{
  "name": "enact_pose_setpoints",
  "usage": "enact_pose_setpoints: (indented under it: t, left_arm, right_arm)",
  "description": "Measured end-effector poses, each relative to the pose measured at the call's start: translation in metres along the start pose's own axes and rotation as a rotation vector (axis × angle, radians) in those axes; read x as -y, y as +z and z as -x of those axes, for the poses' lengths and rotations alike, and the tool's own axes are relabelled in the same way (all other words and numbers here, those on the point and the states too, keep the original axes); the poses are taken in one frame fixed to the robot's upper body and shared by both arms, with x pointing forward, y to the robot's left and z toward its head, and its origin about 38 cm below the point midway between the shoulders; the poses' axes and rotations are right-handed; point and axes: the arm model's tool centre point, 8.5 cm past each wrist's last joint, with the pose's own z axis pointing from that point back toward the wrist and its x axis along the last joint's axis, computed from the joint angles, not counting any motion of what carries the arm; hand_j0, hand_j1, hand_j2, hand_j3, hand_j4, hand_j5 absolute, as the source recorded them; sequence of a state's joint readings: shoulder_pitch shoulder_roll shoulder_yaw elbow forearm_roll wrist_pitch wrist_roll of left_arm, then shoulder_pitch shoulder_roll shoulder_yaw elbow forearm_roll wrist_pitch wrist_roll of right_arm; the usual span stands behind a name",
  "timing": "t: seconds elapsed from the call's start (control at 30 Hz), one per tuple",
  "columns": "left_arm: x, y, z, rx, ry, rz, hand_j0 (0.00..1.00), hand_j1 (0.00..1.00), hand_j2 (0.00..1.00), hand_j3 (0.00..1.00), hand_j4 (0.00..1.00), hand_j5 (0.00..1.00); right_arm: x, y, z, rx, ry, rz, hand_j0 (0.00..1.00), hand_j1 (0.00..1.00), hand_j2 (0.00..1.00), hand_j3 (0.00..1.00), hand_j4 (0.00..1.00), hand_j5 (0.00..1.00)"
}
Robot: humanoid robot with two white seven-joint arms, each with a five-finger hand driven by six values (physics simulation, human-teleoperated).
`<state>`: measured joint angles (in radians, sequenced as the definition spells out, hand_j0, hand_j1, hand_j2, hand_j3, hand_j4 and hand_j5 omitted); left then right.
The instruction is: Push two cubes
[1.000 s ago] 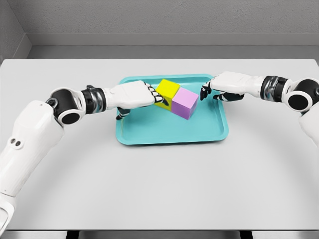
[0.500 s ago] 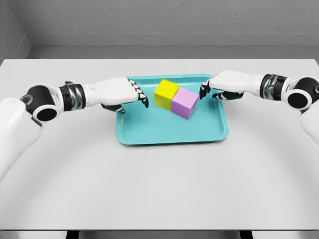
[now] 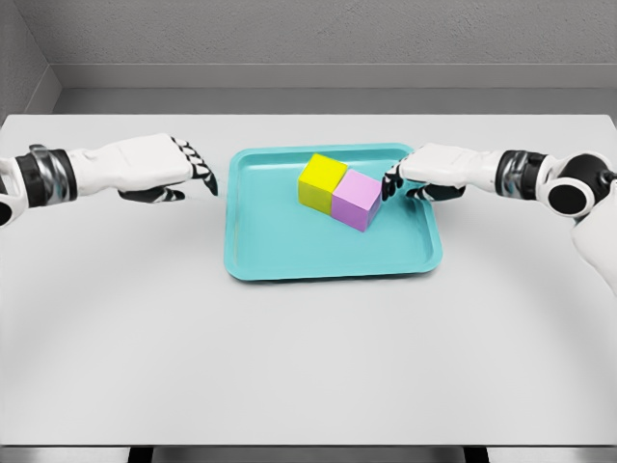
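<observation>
A yellow cube (image 3: 322, 180) and a pink cube (image 3: 357, 199) sit side by side, touching, in a teal tray (image 3: 289, 253). My right hand (image 3: 416, 175) reaches in over the tray's right rim, its fingertips at the pink cube's upper right edge, fingers relaxed and holding nothing. My left hand (image 3: 166, 168) hovers over the table left of the tray, well apart from the cubes, with its fingers extended and nothing in them.
The tray lies in the middle of a light grey table (image 3: 308, 347). A grey wall runs behind the table's far edge. Bare table surface lies in front of the tray and on both sides.
My left hand has pulled away leftward from the yellow cube, out of the tray to the table. The right hand edged slightly closer to the pink cube. The cubes stayed put.
</observation>
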<state>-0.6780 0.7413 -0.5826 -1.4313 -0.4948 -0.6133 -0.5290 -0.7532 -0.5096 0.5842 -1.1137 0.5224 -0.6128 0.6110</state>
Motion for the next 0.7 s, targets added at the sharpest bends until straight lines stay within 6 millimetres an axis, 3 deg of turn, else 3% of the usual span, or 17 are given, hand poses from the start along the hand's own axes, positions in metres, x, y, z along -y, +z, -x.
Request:
enact_pose_setpoints:
  t: [0.17,0.4,0.57,0.7]
  left_arm:
    - [0.005,0.016,0.008,-0.025,0.019,0.009,0.63,0.63,0.63,0.63,0.63,0.63]
    - [0.002,0.021,0.011,-0.037,0.018,0.004,0.63,0.63,0.63,0.63,0.63,0.63]
    - [0.002,0.023,0.012,-0.042,0.020,0.001,0.63,0.63,0.63,0.63,0.63,0.63]
    - [0.006,0.026,0.013,-0.047,0.026,0.007,0.66,0.66,0.66,0.66,0.66,0.66]
  right_arm:
    - [0.002,-0.004,-0.002,0.006,-0.004,0.006,0.55,0.55,0.55,0.55,0.55,0.55]
    - [0.001,-0.003,-0.002,0.006,-0.010,0.009,0.55,0.55,0.55,0.55,0.55,0.55]
    - [0.002,0.011,0.006,-0.019,0.006,0.000,0.58,0.58,0.58,0.58,0.58,0.58]
    - [0.013,0.040,0.012,-0.047,0.054,0.019,0.63,0.63,0.63,0.63,0.63,0.63]
